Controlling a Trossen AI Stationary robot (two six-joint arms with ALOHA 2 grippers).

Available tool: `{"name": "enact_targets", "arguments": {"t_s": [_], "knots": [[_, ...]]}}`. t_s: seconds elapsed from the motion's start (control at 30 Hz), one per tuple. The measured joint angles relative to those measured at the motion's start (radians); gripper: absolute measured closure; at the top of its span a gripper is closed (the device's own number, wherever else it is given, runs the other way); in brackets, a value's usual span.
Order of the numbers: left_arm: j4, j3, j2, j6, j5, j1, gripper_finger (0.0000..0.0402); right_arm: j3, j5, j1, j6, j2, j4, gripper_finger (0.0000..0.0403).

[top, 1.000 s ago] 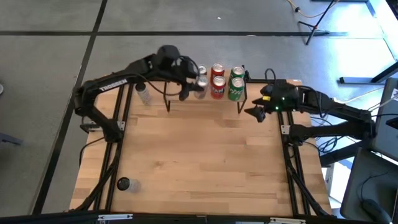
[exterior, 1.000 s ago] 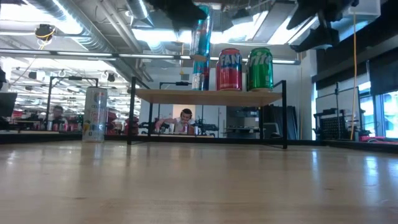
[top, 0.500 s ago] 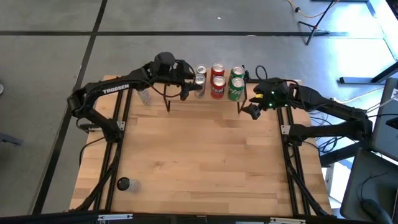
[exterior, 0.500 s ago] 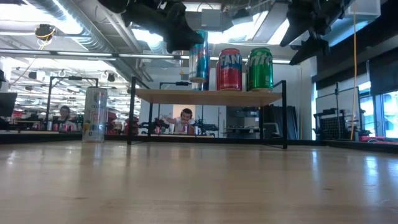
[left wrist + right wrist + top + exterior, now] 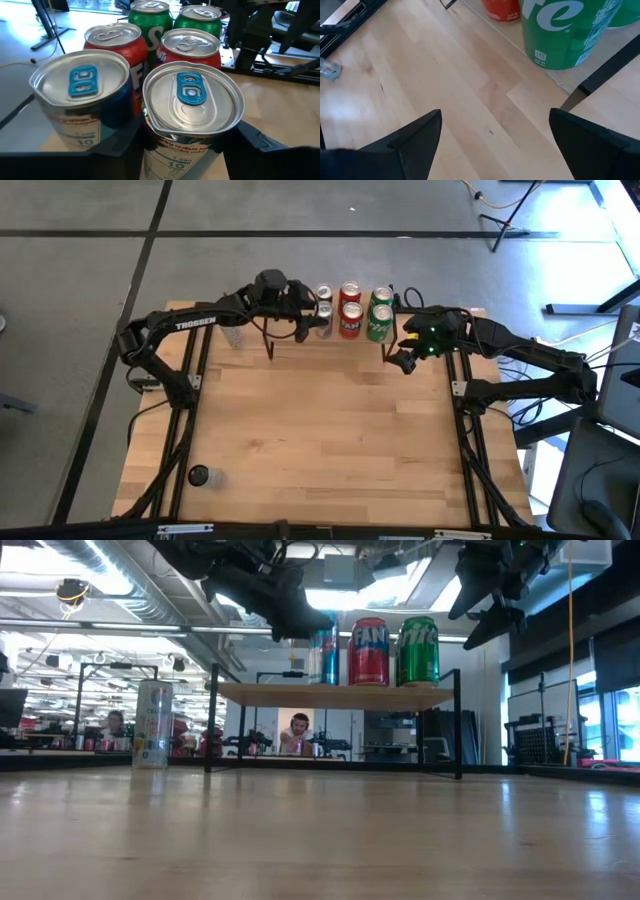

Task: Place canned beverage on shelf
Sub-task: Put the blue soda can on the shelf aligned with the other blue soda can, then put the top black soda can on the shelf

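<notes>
The low shelf [image 5: 338,692] stands at the table's far edge on thin black legs. On its plank top stand a silver-blue can [image 5: 80,100], two red cans [image 5: 349,302] and two green cans [image 5: 380,310]. My left gripper [image 5: 305,323] is opening around another silver-blue can [image 5: 192,112] at the shelf's left part; this can also shows in the low view [image 5: 322,648]. My right gripper [image 5: 404,361] hangs open and empty above the table by the shelf's right legs; the right wrist view [image 5: 495,120] shows it too. My left gripper has the can's side wall [image 5: 150,142] between its two fingers, one on each side below the rim. The fingers [image 5: 285,610] slant down from the table's left. The can stands upright with its bottom [image 5: 322,682] at the shelf's top.
A silver can [image 5: 152,724] stands on the table left of the shelf and shows in the high view [image 5: 232,336]. Another can [image 5: 198,475] stands near the table's front left corner. The middle of the wooden tabletop [image 5: 330,430] is bare. People sit in the room behind.
My left gripper has gone down with the silver-blue can, which was raised and tilted above the shelf and now stands upright on its top beside the red cans. My right gripper has moved a little toward the table's left, closer to the shelf's right end.
</notes>
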Motion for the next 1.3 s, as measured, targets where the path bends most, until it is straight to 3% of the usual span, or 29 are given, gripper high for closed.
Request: {"name": "enact_targets", "arguments": {"t_s": [0.33, 0.7, 0.97, 1.17, 1.3], "knots": [[0.014, 0.000, -0.019, -0.017, -0.028, -0.010, 0.0105, 0.000, -0.010, 0.000, 0.003, 0.000, 0.000, 0.0049], [-0.107, 0.019, -0.160, -0.020, -0.041, -0.013, 0.0096, 0.000, -0.018, 0.000, 0.011, 0.000, 0.000, 0.0049], [-0.368, 0.021, -0.338, -0.136, -0.336, 0.058, 0.0096, 0.000, -0.019, 0.000, 0.011, 0.000, 0.000, 0.0049], [-0.693, 0.022, -0.404, -0.296, -0.524, 0.117, 0.0096, 0.000, -0.019, 0.000, 0.011, 0.000, 0.000, 0.0049], [-0.862, 0.021, -0.406, -0.309, -0.570, 0.116, 0.0096, 0.000, -0.019, 0.000, 0.004, 0.000, 0.001, 0.0049]]}}
